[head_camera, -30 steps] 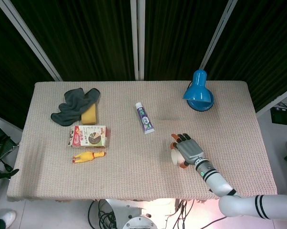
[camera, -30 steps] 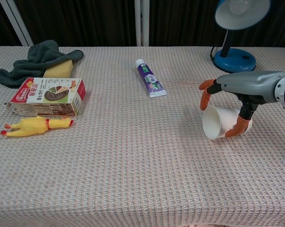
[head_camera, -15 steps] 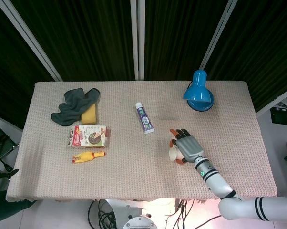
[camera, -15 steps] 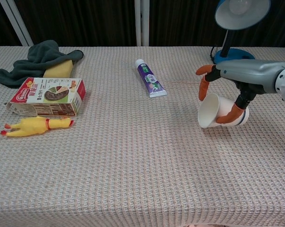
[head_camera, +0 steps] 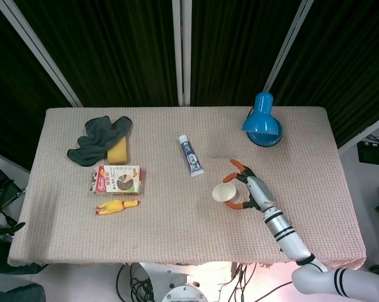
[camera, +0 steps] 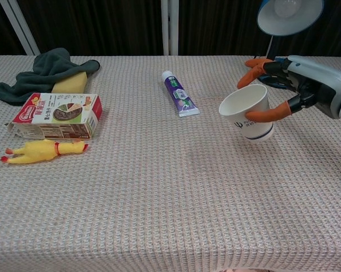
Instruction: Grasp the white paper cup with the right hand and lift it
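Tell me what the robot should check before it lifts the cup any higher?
1. Right hand holds the white paper cup: ok, orange-tipped fingers wrap its side.
2. Cup off the table: ok, the chest view shows its base above the cloth.
3. Cup upright: not ok, it tilts, mouth leaning toward the left.
4. Cup empty: ok, the head view shows nothing inside.
5. Room above: cannot tell, the blue desk lamp stands behind the hand and its shade hangs near.
6. Grip firm enough: cannot tell from the pictures.
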Action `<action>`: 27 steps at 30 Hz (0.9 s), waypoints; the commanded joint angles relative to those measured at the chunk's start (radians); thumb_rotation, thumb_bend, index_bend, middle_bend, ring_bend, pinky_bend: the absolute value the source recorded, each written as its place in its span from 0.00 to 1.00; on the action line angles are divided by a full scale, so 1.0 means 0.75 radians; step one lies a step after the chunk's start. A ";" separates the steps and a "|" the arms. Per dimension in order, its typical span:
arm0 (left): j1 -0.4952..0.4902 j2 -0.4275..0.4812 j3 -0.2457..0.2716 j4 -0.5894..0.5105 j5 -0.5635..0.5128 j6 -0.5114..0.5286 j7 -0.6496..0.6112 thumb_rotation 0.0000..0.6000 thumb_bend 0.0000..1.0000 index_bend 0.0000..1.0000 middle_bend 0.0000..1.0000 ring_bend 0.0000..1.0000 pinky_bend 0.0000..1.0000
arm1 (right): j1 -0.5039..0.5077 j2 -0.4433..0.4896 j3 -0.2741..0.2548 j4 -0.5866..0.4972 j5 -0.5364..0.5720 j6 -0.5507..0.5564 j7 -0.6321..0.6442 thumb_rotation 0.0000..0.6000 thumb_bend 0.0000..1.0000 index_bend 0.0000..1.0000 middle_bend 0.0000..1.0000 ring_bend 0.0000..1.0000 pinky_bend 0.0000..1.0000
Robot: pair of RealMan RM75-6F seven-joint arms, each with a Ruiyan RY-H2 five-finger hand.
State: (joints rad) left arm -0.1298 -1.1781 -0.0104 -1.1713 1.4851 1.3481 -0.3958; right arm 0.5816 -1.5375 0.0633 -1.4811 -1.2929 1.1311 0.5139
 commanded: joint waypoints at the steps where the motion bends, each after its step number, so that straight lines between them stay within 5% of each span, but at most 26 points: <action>1: -0.001 -0.005 -0.001 0.007 0.002 0.003 0.000 1.00 0.10 0.00 0.00 0.00 0.05 | -0.110 -0.212 -0.005 0.322 -0.213 0.116 0.408 1.00 0.14 0.51 0.02 0.00 0.00; 14: -0.007 -0.028 -0.008 0.043 0.012 0.022 0.012 1.00 0.10 0.00 0.00 0.00 0.05 | -0.141 -0.340 -0.056 0.624 -0.329 0.147 0.807 1.00 0.09 0.51 0.03 0.00 0.00; 23: -0.012 -0.026 -0.009 0.033 0.014 0.023 0.035 1.00 0.10 0.00 0.00 0.00 0.05 | -0.160 -0.357 -0.111 0.747 -0.387 0.157 0.891 1.00 0.09 0.46 0.03 0.00 0.00; 27: -0.010 -0.018 -0.010 0.019 0.010 0.026 0.046 1.00 0.10 0.00 0.00 0.00 0.05 | -0.165 -0.336 -0.133 0.763 -0.413 0.166 0.878 1.00 0.09 0.36 0.03 0.00 0.00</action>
State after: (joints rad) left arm -0.1380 -1.1928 -0.0177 -1.1562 1.4935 1.3667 -0.3624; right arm 0.4594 -1.7930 -0.0332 -0.9096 -1.5992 1.2526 1.1747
